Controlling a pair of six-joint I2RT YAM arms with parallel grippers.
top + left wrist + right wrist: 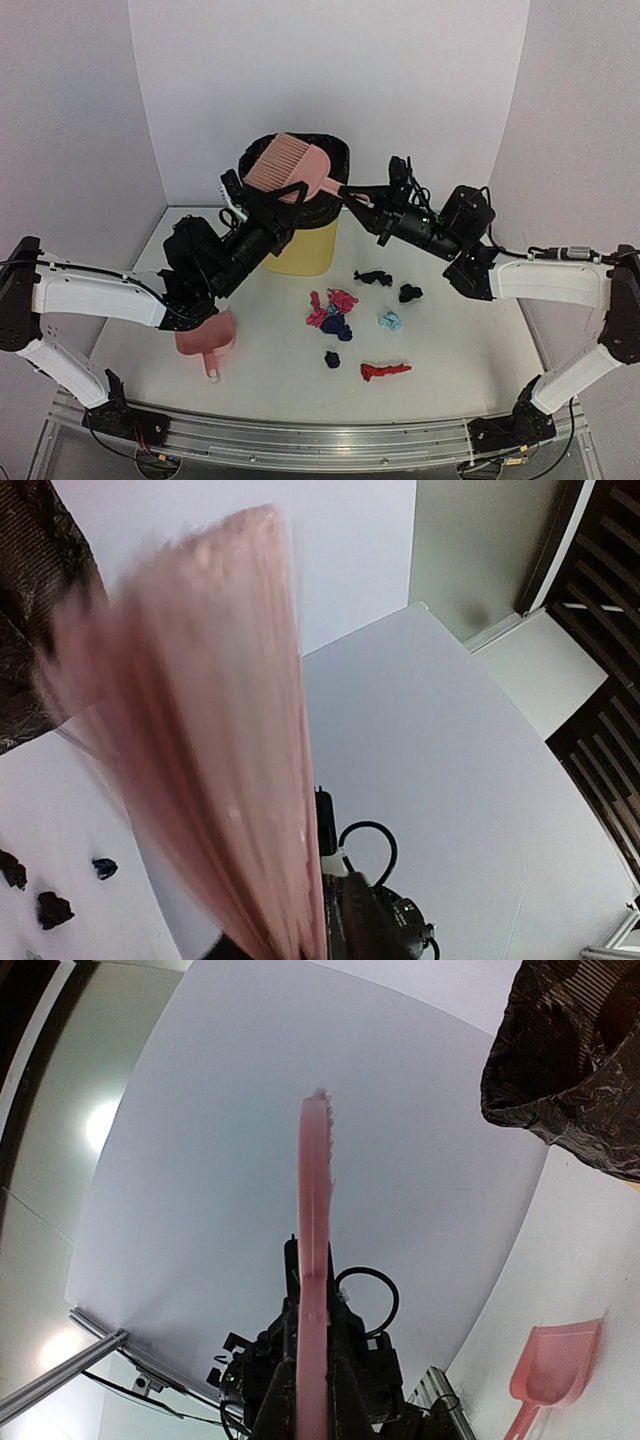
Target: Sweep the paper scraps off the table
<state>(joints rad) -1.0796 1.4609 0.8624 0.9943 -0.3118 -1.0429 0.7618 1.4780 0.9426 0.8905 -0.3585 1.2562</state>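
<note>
A robotics lab test cell: a white desk (270,375) boxed in by plain white panel walls (330,70) from 9 through 12 to 3 o'clock. An aluminium rail (320,440) at 6 o'clock carries two cabled robot arms (100,293).

Plain white walls (330,70) close in the space on three sides, meeting at soft corners. Overhead, a pale ceiling (40,1210) holds a bright round light (100,1125). Dark slats (600,570) show beyond one wall's edge.
</note>
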